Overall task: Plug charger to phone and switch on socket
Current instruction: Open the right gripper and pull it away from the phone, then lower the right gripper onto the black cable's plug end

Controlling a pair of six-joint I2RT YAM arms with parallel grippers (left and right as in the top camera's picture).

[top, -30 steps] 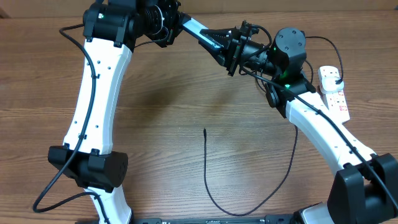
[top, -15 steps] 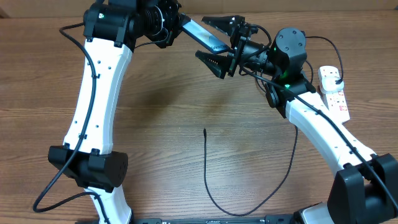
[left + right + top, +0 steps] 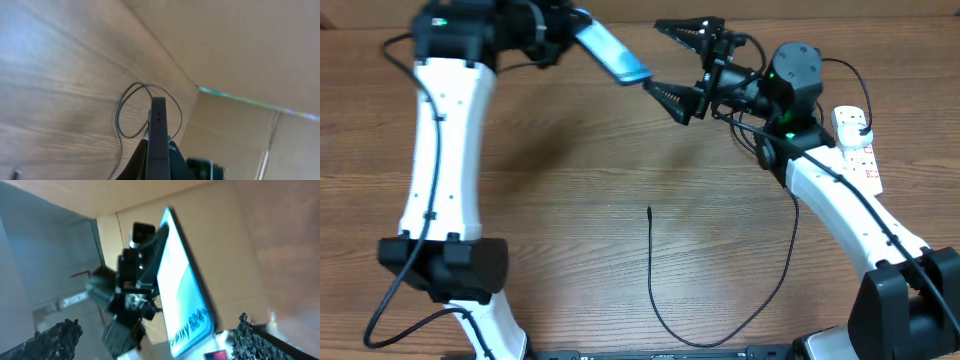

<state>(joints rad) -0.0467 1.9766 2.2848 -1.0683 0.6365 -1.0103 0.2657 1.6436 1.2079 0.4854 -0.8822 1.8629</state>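
Observation:
The phone (image 3: 611,50) hangs in the air at the back of the table, screen glowing light blue, with my left gripper (image 3: 572,22) shut on its far end. In the left wrist view the phone (image 3: 158,131) shows edge-on between the shut fingers (image 3: 141,159). My right gripper (image 3: 677,63) stands wide open just right of the phone's free end, touching nothing. The right wrist view shows the phone's screen (image 3: 178,297) ahead of the open fingertips (image 3: 248,332). The charger cable (image 3: 653,290) lies on the table, its tip (image 3: 649,210) free. The socket (image 3: 857,148) lies at the right edge.
Cardboard walls (image 3: 240,45) close the back of the table. A thin black cable loop (image 3: 131,107) lies on the wood in the left wrist view. The right arm's white links (image 3: 840,215) reach over the table's right side above the charger cable.
My right gripper has opened wide and let go of the phone. The left arm has swung left, carrying the phone away from the right fingers.

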